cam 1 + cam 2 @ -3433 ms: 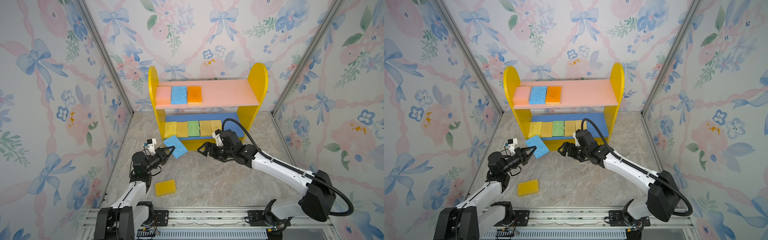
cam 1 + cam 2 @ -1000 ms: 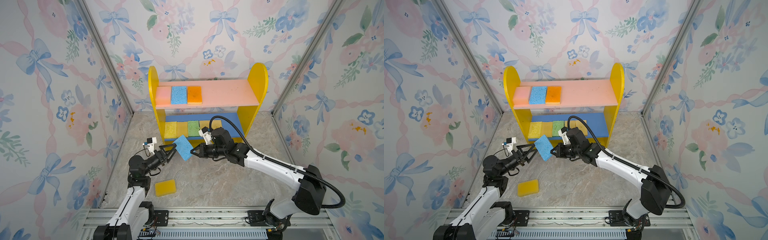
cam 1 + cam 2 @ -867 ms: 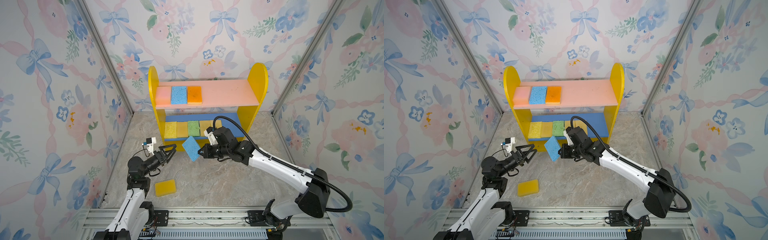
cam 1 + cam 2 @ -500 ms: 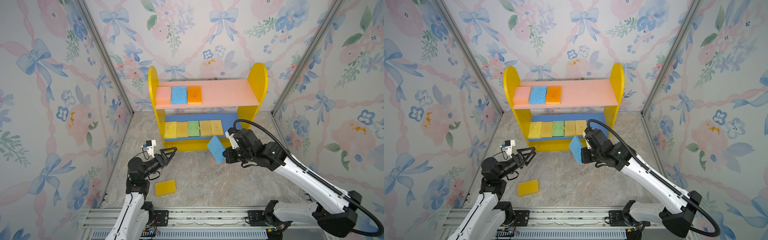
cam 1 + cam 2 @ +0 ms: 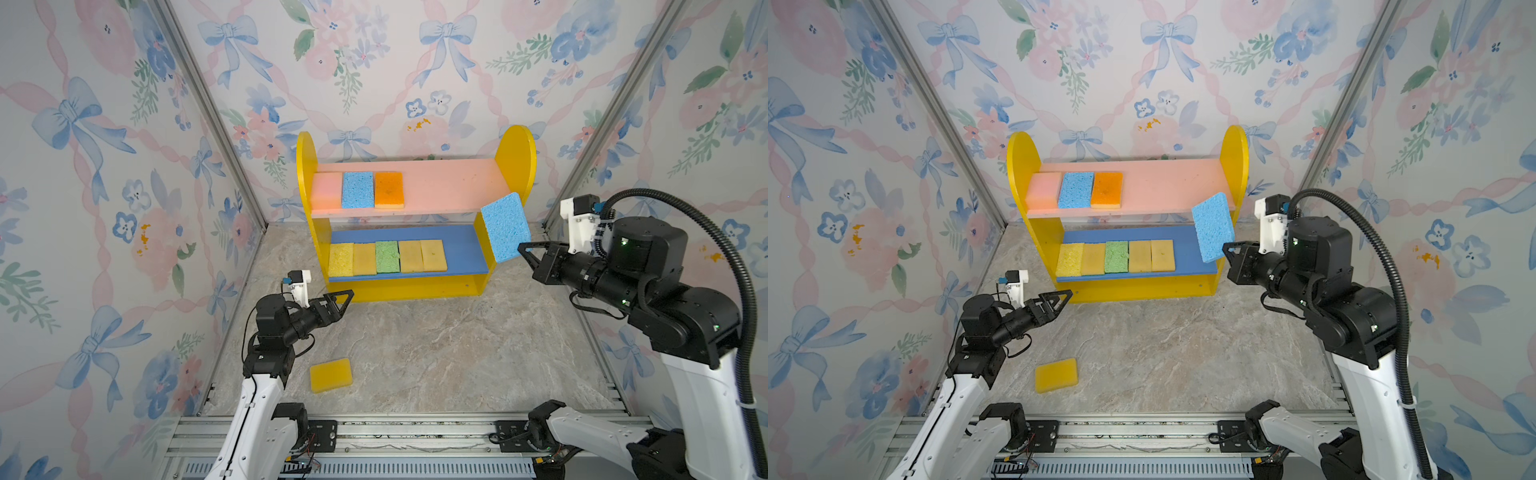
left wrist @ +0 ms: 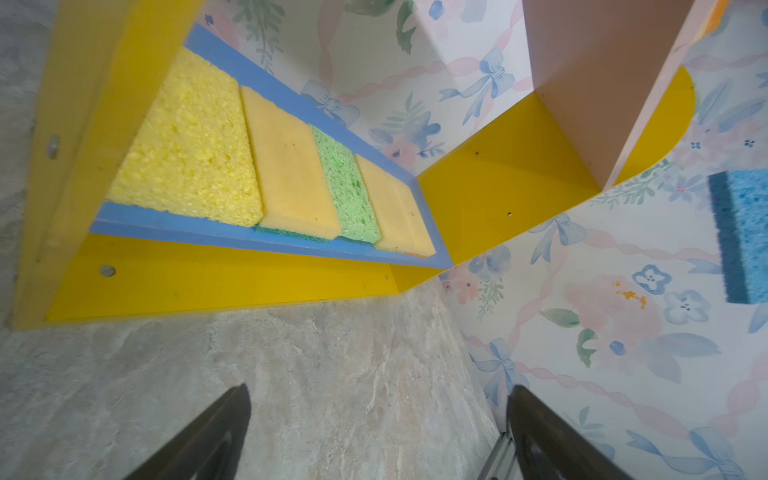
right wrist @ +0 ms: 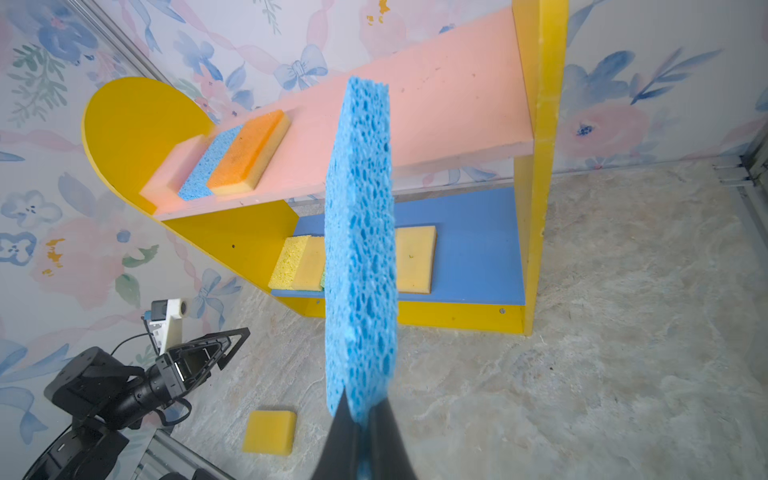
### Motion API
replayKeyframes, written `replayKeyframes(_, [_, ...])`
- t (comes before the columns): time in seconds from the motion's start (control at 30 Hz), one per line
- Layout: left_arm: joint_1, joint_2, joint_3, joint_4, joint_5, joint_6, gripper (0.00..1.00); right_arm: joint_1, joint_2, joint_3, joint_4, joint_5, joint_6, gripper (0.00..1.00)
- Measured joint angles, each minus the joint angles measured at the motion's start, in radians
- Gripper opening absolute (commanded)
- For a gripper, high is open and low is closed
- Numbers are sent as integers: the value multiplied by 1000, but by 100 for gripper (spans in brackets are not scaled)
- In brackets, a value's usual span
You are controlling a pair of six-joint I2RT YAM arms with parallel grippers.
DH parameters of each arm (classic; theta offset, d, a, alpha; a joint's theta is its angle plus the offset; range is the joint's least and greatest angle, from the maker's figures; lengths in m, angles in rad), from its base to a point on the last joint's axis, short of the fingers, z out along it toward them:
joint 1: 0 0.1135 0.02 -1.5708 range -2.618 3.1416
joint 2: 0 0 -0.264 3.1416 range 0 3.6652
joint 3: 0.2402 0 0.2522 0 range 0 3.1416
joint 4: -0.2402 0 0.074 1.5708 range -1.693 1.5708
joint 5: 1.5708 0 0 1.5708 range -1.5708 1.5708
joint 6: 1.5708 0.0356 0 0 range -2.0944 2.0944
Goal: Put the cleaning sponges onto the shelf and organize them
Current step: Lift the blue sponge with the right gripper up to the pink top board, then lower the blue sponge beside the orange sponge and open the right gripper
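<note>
Blue foam stands nearly on edge, pinched by one lower corner in the right gripper [image 5: 523, 250], whose jaws are clamped thin on it; the blue sponge [image 5: 505, 226] rises above the fingertips, in the air, in front of the shelf [image 5: 514, 154] at the yellow side panel nearest that gripper. I judge the step in hand to be carrying it to the pink upper board [image 5: 449, 187], whose bare stretch lies ahead of the gripper (the blue lower board [image 5: 461, 249] has room too, beneath the pad). To do it well, the wrist should roll until the pad lies flat, clear the round-topped panel, then set it down beside the orange sponge [image 5: 389, 190], edges square, before letting go; a corner grip lets soft foam droop, so slow is wise. The right arm reaches in from the side, forearm roughly level, gripper pointing at the shelf. The left gripper [image 5: 343, 300] hovers low over the counter [image 5: 436, 345], jaws spread wide and empty, aimed at the shelf's base; a yellow sponge [image 5: 331, 375] lies on the counter in front of and below it, on the side away from the shelf.
</note>
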Motion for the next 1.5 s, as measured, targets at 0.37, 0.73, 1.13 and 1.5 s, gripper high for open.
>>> replayKeyframes(0.37, [1,-79,-6,-98,-122,156,98,-29,368,360,67,-151,63,7])
replayKeyframes(0.73, [0,-74,-9,-99,-145,171,98,-34,557,367,262,-243,288,7])
replayKeyframes(1.13, [-11,-75,-9,-99,-147,171,98,1,608,315,433,-282,459,8])
replayKeyframes(1.5, [-13,-75,-10,-99,-151,171,98,25,614,260,469,-285,484,10])
